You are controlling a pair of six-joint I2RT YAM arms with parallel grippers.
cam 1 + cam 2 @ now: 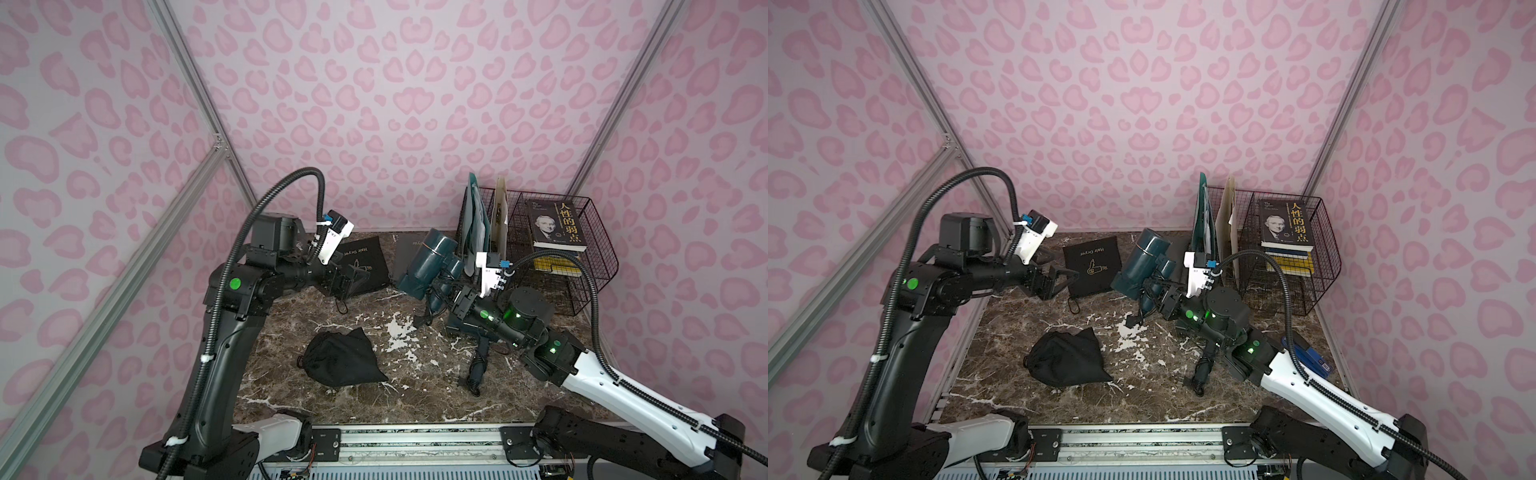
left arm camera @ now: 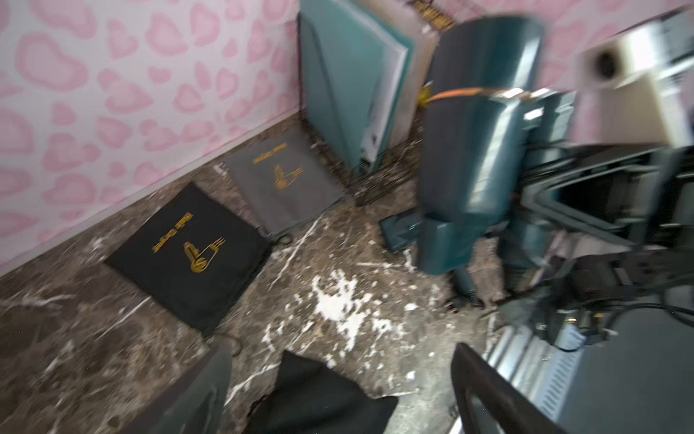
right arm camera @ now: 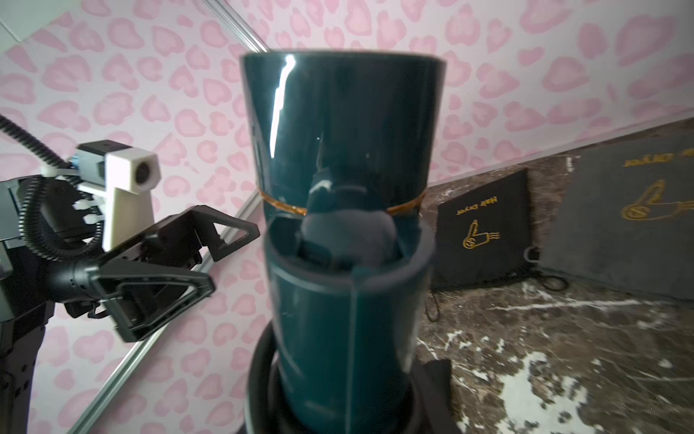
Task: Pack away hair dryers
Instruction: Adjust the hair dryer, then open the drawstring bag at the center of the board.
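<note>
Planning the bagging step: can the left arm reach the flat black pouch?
Probably yes. The left gripper hangs open at the edge of the black pouch with nothing between them; the right gripper holds the hair dryer off to one side.

Pink blotched walls (image 1: pixel 374 104) close in on three sides (some blotches are nearly hearts), evenly and softly lit. Bare aluminium struts (image 1: pixel 198 91) run up the corners, with one more slanting across the left wall. The bench (image 1: pixel 415 399) is dark brown marble veined in white. In its far right corner stands a black wire rack (image 1: pixel 598 232) holding stacked books (image 1: pixel 555 224) and upright folders (image 1: pixel 478 220). A metal rail (image 1: pixel 415 444) edges the near side.
</note>
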